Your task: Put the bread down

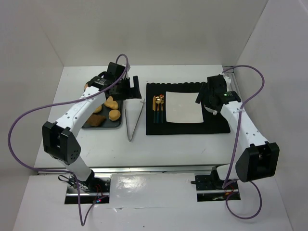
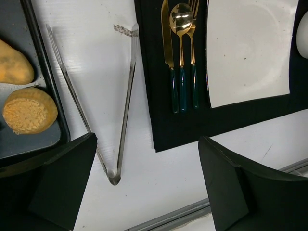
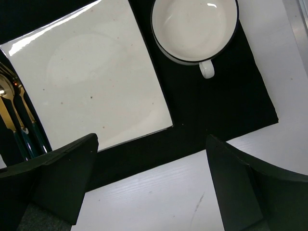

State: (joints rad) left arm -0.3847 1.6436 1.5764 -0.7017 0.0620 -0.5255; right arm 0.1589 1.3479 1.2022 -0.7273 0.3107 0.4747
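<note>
1. At least four bread pieces (image 1: 114, 114) show; the left arm (image 1: 79, 111) hides others.
2. One tray (image 2: 33, 142), one tongs (image 2: 127, 94).
3. One placemat (image 1: 211, 126), plate (image 1: 183, 107), cup (image 3: 192, 24).
4. One knife (image 2: 166, 48), spoon (image 2: 181, 17), fork (image 2: 194, 82).

White table (image 1: 183, 149), glossy. Centre right: plain black placemat (image 1: 187, 127). On it: off-white plate (image 1: 184, 107), faint dark specks; cutlery (image 2: 182, 57), gold heads, dark green handles; white cup (image 3: 195, 24), thin black rim. Left of placemat: silver tongs (image 2: 126, 96). Far left: dark grey tray (image 2: 21, 144); bread (image 2: 29, 109) golden brown, round piece orange-tan, grainy. White arms (image 1: 77, 113), black joints; purple cables (image 1: 234, 161). Pale grey walls (image 1: 144, 29).
</note>
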